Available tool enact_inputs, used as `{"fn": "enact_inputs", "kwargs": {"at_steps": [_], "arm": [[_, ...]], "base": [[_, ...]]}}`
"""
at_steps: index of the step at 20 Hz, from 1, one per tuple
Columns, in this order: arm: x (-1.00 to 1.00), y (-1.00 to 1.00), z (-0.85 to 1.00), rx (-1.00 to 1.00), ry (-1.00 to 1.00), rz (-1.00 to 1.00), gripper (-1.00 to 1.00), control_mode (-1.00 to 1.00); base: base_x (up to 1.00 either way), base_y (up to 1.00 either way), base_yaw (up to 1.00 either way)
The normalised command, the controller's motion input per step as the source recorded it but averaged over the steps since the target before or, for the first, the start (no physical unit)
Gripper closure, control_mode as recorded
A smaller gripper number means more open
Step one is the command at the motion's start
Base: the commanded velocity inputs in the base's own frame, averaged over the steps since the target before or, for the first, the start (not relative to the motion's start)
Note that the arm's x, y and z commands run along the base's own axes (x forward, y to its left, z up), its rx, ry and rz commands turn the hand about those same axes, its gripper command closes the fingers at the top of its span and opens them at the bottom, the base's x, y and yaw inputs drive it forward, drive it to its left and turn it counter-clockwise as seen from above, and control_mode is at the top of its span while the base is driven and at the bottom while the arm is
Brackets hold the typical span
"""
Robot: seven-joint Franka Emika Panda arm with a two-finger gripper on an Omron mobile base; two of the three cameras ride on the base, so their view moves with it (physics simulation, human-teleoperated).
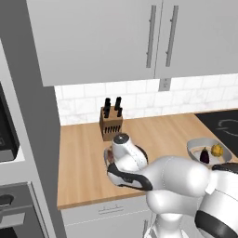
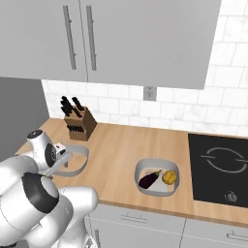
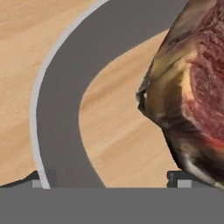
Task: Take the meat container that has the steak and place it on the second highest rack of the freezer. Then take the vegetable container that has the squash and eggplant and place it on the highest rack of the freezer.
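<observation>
Fingertips point(image 3: 43, 180) spread wide astride the meat container's grey wall point(image 3: 57, 109), steak point(image 3: 192, 87) lengthwise alongside.

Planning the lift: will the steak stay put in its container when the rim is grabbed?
Probably. The steak lies loose, far smaller than the grey container, so it may slide, but only within the walls. The container's smooth rim looks stiff, likely light.
</observation>
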Motion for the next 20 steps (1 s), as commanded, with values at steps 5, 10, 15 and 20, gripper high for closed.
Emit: {"fn": "enact_inputs", "kwargs": {"at_steps": [5, 10, 15, 20], "arm": [[0.04, 0.00, -0.29, 0.00, -0.01, 0.00, -1.00, -1.00], [0.00, 0.00, -0.21, 0.00, 0.07, 0.00, -1.00, -1.00], [0.00, 0.00, -0.19, 0.00, 0.01, 0.00, 1.00, -1.00], [0.00, 0.00, -0.12, 0.00, 0.00, 0.00, 1.00, -1.00]], "base": [[0.00, 0.00, 0.00], [0.00, 0.00, 0.00], [0.00, 0.00, 0.00], [0.00, 0.00, 0.00]]}}
